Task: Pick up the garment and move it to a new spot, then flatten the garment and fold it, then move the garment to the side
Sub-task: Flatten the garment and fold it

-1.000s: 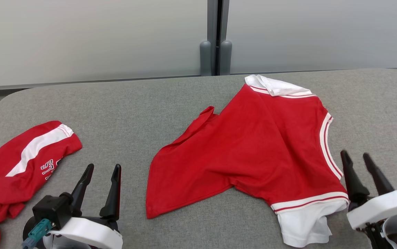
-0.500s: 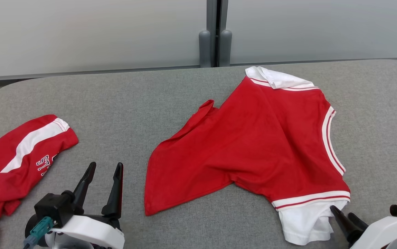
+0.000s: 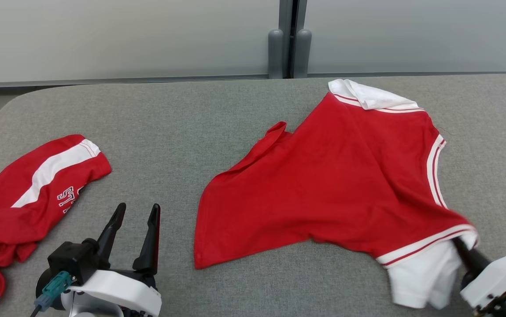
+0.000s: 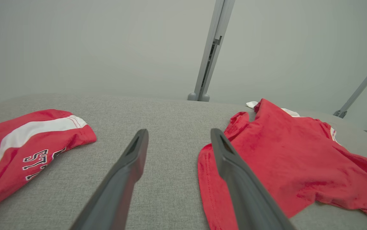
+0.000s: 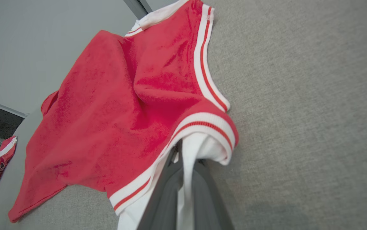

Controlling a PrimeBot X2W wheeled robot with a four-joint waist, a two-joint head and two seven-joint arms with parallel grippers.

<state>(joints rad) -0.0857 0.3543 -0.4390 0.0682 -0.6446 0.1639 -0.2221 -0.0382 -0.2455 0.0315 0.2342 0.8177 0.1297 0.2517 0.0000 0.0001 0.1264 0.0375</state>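
The garment [image 3: 345, 176] is a red shirt with white, red-striped trim, lying rumpled on the grey table [image 3: 169, 132]. My right gripper [image 3: 460, 245] is shut on its near right sleeve, just under the striped cuff. The right wrist view shows the garment [image 5: 113, 111] with white sleeve cloth pinched between the closed fingers [image 5: 164, 191] of the right gripper [image 5: 183, 153], the corner lifted slightly. My left gripper [image 3: 139, 206] stands open at the lower left, holding nothing, left of the garment's near corner. In the left wrist view the left gripper [image 4: 179, 132] points past the garment [image 4: 292, 159].
A second red garment [image 3: 28, 193] with a white stripe and lettering lies crumpled at the table's left edge, also seen as the second garment [image 4: 26, 143]. Grey wall panels with a post [image 3: 288, 53] stand behind the table. Bare table lies between the two garments.
My right gripper dropped from open beside the shirt to the near sleeve and shut on it, drawing that corner up and right. The head view shifted. The left gripper stayed put.
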